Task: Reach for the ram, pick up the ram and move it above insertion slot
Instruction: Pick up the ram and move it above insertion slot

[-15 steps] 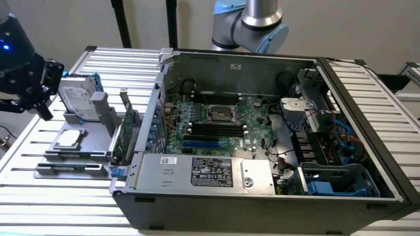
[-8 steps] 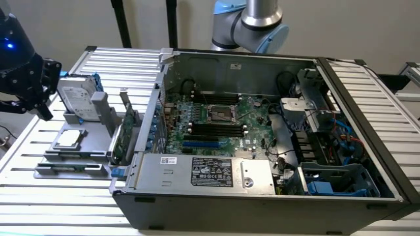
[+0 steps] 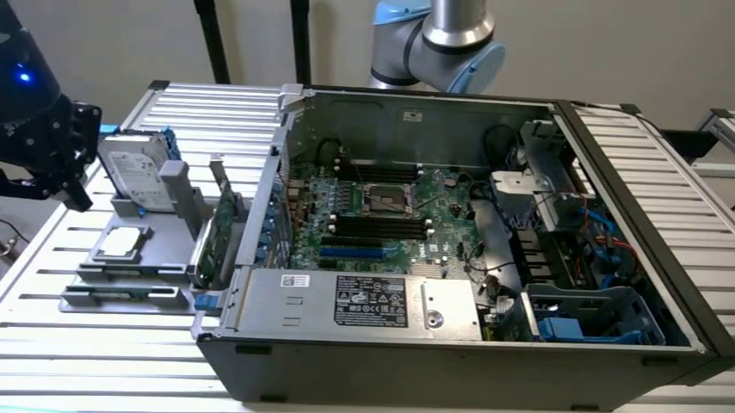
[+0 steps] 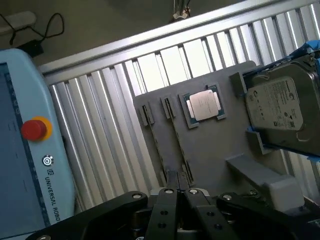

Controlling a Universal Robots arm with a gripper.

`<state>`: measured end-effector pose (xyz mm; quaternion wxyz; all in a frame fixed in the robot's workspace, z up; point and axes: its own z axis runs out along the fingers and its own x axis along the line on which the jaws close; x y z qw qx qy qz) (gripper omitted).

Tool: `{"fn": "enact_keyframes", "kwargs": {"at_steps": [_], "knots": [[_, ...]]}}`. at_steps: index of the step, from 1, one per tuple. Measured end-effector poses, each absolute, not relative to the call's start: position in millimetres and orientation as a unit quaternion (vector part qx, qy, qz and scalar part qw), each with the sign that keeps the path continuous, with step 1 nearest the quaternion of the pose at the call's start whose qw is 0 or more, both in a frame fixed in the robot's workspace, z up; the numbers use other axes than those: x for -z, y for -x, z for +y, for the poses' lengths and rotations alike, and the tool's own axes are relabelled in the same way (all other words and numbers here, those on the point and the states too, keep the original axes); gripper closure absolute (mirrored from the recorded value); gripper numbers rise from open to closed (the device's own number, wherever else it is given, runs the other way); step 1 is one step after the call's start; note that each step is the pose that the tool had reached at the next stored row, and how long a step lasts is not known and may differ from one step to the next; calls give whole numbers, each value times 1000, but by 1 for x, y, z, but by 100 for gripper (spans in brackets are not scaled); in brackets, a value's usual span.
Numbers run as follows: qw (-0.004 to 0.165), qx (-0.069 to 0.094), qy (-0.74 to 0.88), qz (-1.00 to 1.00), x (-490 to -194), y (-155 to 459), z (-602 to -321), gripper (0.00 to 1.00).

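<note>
**Slatted bench, opened computer: end effector hanging over the parts tray**

Drawn together at the tips and gripping nothing, the end effector (image 4: 178, 192) is hanging above a grey parts tray (image 4: 210, 150), clear of everything on it. The ram (image 3: 124, 293) is sitting in a low holder along the tray's nearest edge in the exterior view, well apart from the fingers and untouched. A processor (image 4: 204, 106) is sitting mid-tray and a hard drive (image 4: 280, 107) is standing at its far end. An expansion card (image 3: 219, 241) is standing between the tray and the computer case (image 3: 460, 370). Inside the case, the dark insertion slot (image 3: 379, 225) rows are waiting beside the processor socket.

Done well, this reach is calling for fingers opened before descent and squared across the stick's thin faces near mid-length. A straight lift should then be keeping it from binding in its holder or brushing the card.

Everything is resting on a ribbed aluminium bench (image 3: 115, 361). A pale wall (image 3: 643, 52) is closing the room behind, and a teach pendant (image 4: 30, 165) is lying near the tray.
</note>
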<state>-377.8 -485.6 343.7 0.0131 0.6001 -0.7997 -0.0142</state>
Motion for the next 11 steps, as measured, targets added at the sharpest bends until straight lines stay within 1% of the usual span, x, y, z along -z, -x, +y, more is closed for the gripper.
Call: {"fn": "enact_keyframes", "kwargs": {"at_steps": [11], "knots": [[14,13,-677,-736,-343,378,-486,89]]}}
